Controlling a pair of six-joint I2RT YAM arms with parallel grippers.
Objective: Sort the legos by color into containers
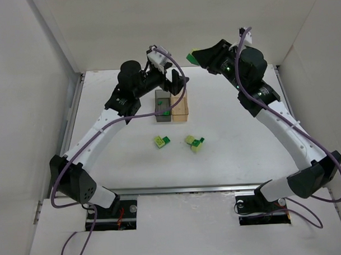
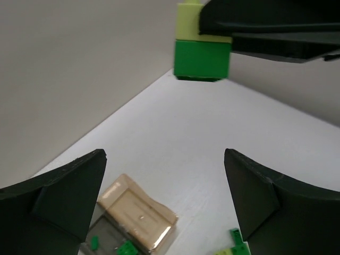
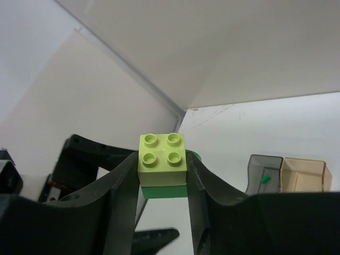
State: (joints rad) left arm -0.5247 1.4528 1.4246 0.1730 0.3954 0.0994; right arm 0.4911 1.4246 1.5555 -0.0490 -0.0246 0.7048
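My right gripper (image 3: 162, 178) is shut on two stacked legos (image 3: 162, 158), a pale yellow-green brick on a dark green one, held high over the back of the table (image 1: 192, 55). My left gripper (image 1: 179, 82) hangs open and holds nothing, just behind the two containers. The dark grey box (image 1: 162, 107) and the tan box (image 1: 180, 107) stand side by side. A dark green lego (image 1: 166, 112) lies in the grey box. The left wrist view has the held stack (image 2: 202, 48) above, and the tan box (image 2: 139, 212) between my wide-set fingers (image 2: 64, 196).
Two small clusters of green and yellow-green legos lie on the table in front of the boxes, one on the left (image 1: 161, 141) and one on the right (image 1: 194, 143). White walls close in the back and both sides.
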